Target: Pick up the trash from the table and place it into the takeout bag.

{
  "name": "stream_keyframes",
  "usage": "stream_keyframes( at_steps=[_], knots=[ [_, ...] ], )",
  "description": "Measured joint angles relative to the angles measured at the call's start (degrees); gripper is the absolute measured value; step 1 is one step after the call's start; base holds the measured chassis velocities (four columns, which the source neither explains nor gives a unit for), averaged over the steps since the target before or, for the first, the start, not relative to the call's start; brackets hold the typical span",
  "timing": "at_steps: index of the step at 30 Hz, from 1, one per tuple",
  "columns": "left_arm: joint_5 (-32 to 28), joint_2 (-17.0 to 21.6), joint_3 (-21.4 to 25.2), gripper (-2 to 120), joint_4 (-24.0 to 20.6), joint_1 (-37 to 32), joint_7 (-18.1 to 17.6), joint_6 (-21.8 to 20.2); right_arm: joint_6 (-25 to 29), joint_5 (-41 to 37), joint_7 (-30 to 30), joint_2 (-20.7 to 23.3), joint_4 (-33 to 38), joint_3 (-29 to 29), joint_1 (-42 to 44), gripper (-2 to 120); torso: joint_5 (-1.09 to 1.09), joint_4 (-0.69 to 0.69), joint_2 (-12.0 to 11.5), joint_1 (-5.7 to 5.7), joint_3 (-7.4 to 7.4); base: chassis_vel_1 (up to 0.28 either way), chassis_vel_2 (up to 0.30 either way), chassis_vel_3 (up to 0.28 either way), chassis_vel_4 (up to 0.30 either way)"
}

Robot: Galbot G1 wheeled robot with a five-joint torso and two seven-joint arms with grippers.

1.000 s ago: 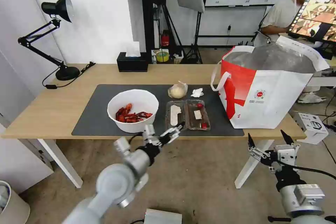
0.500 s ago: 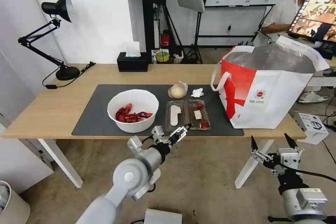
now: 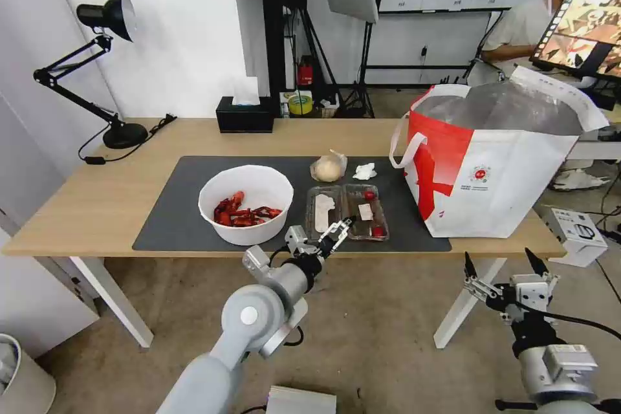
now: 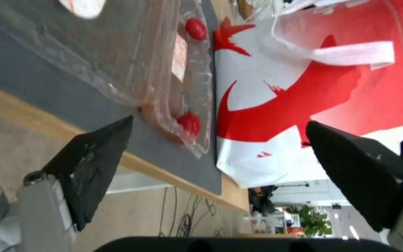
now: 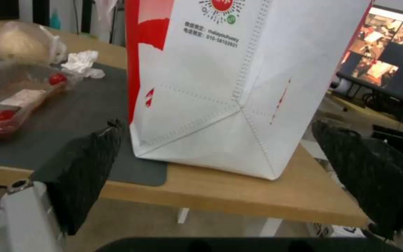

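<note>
Room: a studio space with white walls, a black desk lamp (image 3: 107, 16) on the far left of the table and a black tissue box (image 3: 244, 118) at its back edge.
Surface: the table (image 3: 84, 207), long and light-wood, carries a dark grey mat (image 3: 174, 213) on which all the trash lies.
Left arm pose: raised from below the near table edge, reaching forward and up, wrist angled toward the tray.
Left gripper (image 3: 337, 234): jaws wide apart, holding nothing; its black fingertips (image 4: 100, 147) sit at the near edge of the mat, just in front of the clear hinged tray (image 3: 347, 210).
Tray relative to jaws: in the left wrist view the tray's (image 4: 155, 66) near corner, with a red piece inside, lies between the two spread fingers and slightly beyond them; contact cannot be told.
Right arm pose: low, beside the table's near right corner, above the tabletop level, pointing up toward the bag.
Right gripper (image 3: 499, 263): jaws spread wide, empty; in the right wrist view its fingers (image 5: 87, 164) frame the bag's lower corner from a distance.
Takeout bag (image 3: 498, 168): upright on the right end of the table, mouth open, foil lining showing, just beside the tray.
White bowl (image 3: 246, 204): on the mat left of the tray, red crayfish shells inside.
Small clear bag (image 3: 328, 168): behind the tray, with a beige lump.
Crumpled tissue (image 3: 364, 171): behind the tray, between the small bag and the takeout bag.
</note>
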State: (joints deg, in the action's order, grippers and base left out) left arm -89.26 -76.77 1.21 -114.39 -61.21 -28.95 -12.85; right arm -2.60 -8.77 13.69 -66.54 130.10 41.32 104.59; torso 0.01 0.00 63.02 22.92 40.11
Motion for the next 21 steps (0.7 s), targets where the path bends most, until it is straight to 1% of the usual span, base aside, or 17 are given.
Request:
stream_keyframes(
  at_steps=[3,6,10,16,21],
  knots=[
    [0.23,-0.41,-0.55,100,1.01,0.42,0.22,-0.18,0.0,0.0,0.16,0.07,-0.41,0.0,-0.15,100,0.0,0.0,0.0,0.0,0.0,0.0,0.0,0.0,0.0],
    [2.03,-1.51,-1.49,100,3.57,1.74,1.02,-0.39,0.0,0.08,0.22,-0.2,-1.01,-0.23,-0.22,100,0.0,-0.01,0.0,0.0,0.0,0.0,0.0,0.0,0.0],
    [2.48,-1.82,-1.67,100,5.08,2.53,1.5,-0.43,0.09,0.37,0.27,-0.58,-1.54,-0.57,-0.3,100,0.0,-0.01,0.0,0.0,0.0,0.0,0.0,0.0,0.0],
    [2.74,-1.72,-1.64,100,5.93,2.77,2.16,-0.45,0.23,0.47,0.51,-0.6,-1.65,-0.5,-0.42,100,0.0,0.0,0.0,0.0,0.0,0.0,0.0,0.0,0.0],
    [4.45,-1.76,-1.04,100,6.96,2.86,3.38,-0.46,0.25,0.33,0.68,-0.35,-1.86,-0.41,-0.83,100,-0.02,-0.02,0.01,-0.01,-0.01,0.0,0.0,0.0,0.0]
  ],
)
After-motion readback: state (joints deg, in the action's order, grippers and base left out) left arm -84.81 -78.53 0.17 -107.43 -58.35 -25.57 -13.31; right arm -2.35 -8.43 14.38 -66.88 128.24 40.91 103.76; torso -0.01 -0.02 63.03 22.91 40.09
